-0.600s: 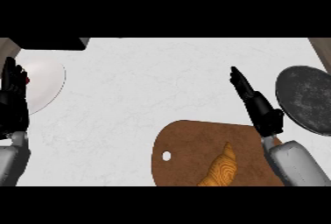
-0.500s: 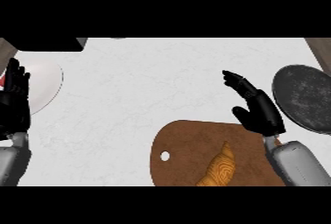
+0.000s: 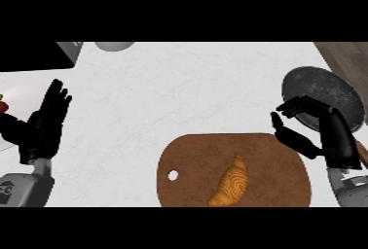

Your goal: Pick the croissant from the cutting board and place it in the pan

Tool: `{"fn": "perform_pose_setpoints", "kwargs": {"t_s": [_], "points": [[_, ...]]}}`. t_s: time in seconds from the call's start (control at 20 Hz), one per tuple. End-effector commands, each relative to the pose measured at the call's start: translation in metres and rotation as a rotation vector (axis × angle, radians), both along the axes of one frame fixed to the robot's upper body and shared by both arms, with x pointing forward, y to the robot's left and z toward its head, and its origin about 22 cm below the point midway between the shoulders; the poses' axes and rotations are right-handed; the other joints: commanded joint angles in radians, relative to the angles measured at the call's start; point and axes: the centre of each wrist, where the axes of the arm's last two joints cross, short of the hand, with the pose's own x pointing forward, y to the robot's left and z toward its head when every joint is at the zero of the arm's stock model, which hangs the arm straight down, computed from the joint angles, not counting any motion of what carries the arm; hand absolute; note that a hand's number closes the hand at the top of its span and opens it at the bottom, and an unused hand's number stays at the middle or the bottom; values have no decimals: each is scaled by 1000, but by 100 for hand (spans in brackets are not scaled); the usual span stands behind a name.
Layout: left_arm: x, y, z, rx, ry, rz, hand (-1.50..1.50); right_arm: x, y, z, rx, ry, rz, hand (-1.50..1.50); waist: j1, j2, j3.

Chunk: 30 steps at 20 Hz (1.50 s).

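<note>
Since the right hand hovers with fingers apart beside the cutting board, lower it over the croissant and curl round its middle.

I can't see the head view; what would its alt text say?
A croissant lies untouched on a brown cutting board, with the robot's right hand open just above the board's right edge, in front of a dark pan. The left hand rests open at the left edge.
</note>
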Motion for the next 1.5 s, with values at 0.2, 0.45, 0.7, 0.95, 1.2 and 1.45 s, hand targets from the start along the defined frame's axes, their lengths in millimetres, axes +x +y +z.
{"fn": "perform_pose_setpoints", "kwargs": {"t_s": [0.2, 0.45, 0.7, 0.95, 1.2, 1.45], "points": [[-13, 7, 6, -54, 24, -15, 0, -88, -11, 31, -296, 57, -89, -150, -23, -4, -1], [-13, -16, 9, -53, 21, -90, 0, -120, 9, 81, -449, 76, -77, -150, 41, 18, 2], [-1, -26, 14, -70, -2, -121, 0, -125, 25, 106, -620, 269, -66, -150, 74, 30, 1], [-4, -40, 11, -57, 16, -155, 0, -112, 39, 118, -776, 405, -55, -150, 99, 32, 2], [14, -37, 27, -57, -8, -168, 0, -86, 52, 87, -853, 635, 43, -150, 118, 42, 1], [-1, -42, 9, -39, 11, -153, 0, -100, 64, 82, -891, 822, 132, -150, 109, 32, 0]]}}
